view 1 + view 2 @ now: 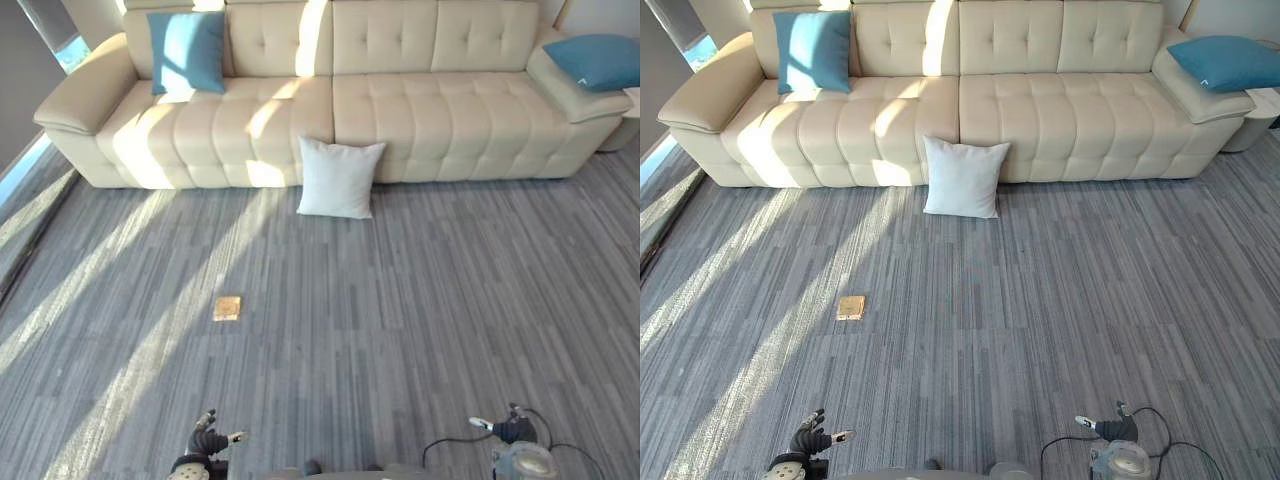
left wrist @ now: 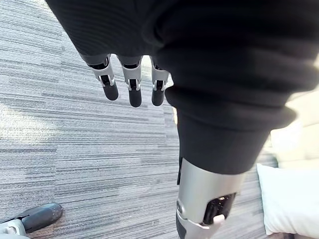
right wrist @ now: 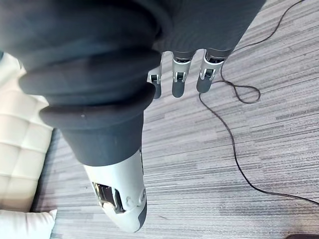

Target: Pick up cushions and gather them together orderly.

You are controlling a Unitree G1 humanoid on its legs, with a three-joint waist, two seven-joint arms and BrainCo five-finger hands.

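A white cushion [image 1: 339, 178] stands on the floor, leaning against the front of the cream sofa [image 1: 400, 110]. A blue cushion [image 1: 187, 51] rests upright against the sofa's back at its left end. Another blue cushion [image 1: 601, 59] lies on the sofa's right armrest. My left hand [image 1: 206, 442] hangs low at the near edge, far from all cushions, with its fingers [image 2: 130, 85] straight and holding nothing. My right hand [image 1: 508, 430] hangs at the near right, its fingers [image 3: 178, 79] also straight and empty. The white cushion [image 2: 291, 199] also appears past my left thumb.
A small tan square object [image 1: 228, 308] lies on the grey striped carpet [image 1: 400, 320] between me and the sofa. A low wall edge and window strip [image 1: 25, 170] run along the left side. Wide carpet lies between me and the sofa.
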